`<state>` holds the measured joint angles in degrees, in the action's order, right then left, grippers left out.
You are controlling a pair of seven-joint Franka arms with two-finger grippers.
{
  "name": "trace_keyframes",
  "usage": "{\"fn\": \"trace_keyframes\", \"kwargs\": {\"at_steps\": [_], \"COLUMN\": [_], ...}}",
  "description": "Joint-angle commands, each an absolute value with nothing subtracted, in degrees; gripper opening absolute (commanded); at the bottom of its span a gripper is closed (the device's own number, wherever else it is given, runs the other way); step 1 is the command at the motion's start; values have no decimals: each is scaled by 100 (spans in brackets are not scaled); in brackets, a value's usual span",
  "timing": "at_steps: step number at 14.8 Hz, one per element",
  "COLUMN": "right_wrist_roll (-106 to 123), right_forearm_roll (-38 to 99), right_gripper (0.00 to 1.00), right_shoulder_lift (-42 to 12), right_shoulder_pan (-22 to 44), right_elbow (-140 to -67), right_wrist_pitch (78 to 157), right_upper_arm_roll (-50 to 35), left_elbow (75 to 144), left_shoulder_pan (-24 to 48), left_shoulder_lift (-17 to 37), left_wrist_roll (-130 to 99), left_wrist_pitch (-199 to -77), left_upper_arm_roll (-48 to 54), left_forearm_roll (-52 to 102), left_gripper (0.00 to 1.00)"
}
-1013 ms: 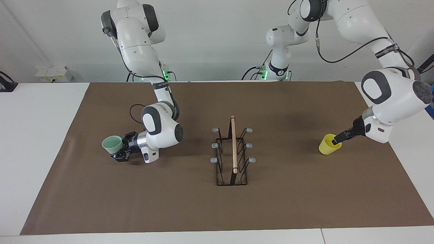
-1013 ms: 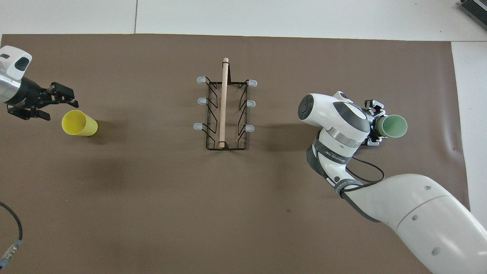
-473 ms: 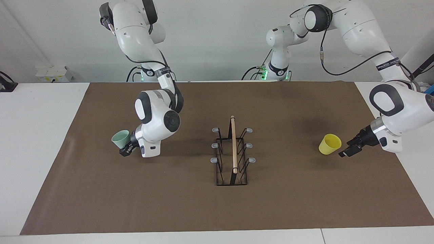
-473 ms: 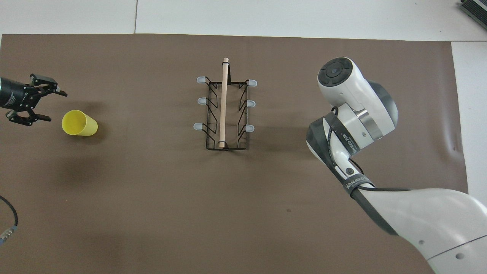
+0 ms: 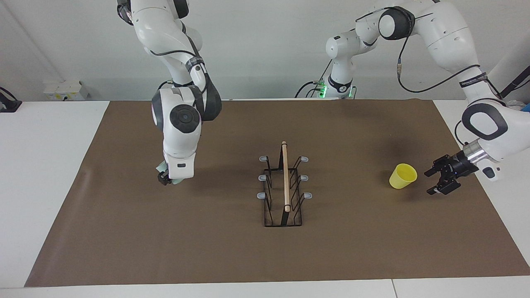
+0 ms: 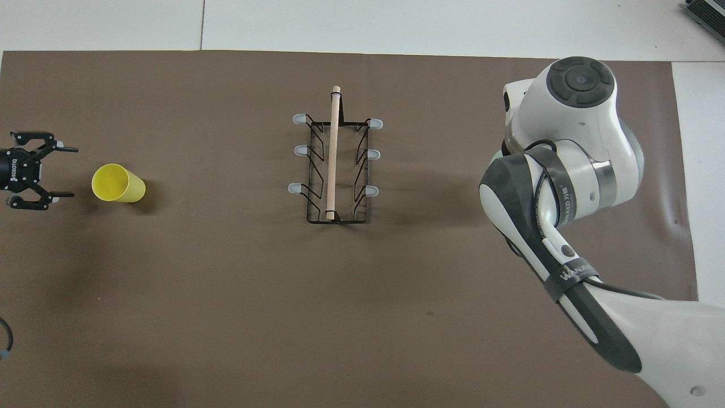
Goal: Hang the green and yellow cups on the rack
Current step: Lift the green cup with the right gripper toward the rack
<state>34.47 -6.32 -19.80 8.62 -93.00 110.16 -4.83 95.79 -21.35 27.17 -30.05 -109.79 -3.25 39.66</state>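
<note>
The yellow cup (image 5: pixel 403 175) stands mouth up on the brown mat toward the left arm's end; it also shows in the overhead view (image 6: pixel 118 183). My left gripper (image 5: pixel 429 182) is open and low beside it, on the side away from the rack, a small gap apart (image 6: pixel 68 172). The rack (image 5: pixel 284 188) stands mid-table with no cup on its prongs (image 6: pixel 335 164). My right gripper (image 5: pixel 166 179) points down over the mat toward the right arm's end, shut on the green cup (image 5: pixel 160 168). Only a sliver of that cup shows past the wrist. In the overhead view the wrist hides both.
The brown mat (image 5: pixel 232 248) covers most of the white table (image 5: pixel 49 174). The right arm's wrist (image 6: pixel 572 136) hangs high over the mat beside the rack. A white box (image 5: pixel 66 89) sits at the table's edge nearest the robots.
The right wrist has turned from level to pointing down and has carried the green cup a little toward the rack. The left gripper has backed off from the yellow cup.
</note>
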Motion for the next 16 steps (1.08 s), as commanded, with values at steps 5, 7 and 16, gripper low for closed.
{"fn": "trace_keyframes", "kwargs": {"at_steps": [5,7,16], "right_wrist_roll": [3524,4049,8299], "right_forearm_roll": [1333,2166,7172], "right_gripper": [0,0,0], "right_shoulder_lift": [-1223,-1012,-370], "right_shoulder_pan": [844,861,1405], "right_elbow": [-9816,-10158,-11380], "right_wrist_pitch": [12188,12829,14912], "right_upper_arm_roll": [-598,-598,-598], "left_elbow": [10494,10616,10609], "left_shoulder_pan": [-2189,-2092,-1951], "left_shoulder_lift": [2162,2145,2486], "left_wrist_roll": [-3251,-3566,-5590], "left_wrist_pitch": [-11127,-11161,-11882], "left_upper_arm_roll": [-307,-316,-299], "left_forearm_roll": [4315,4298,4648], "left_gripper": [100,100,100]}}
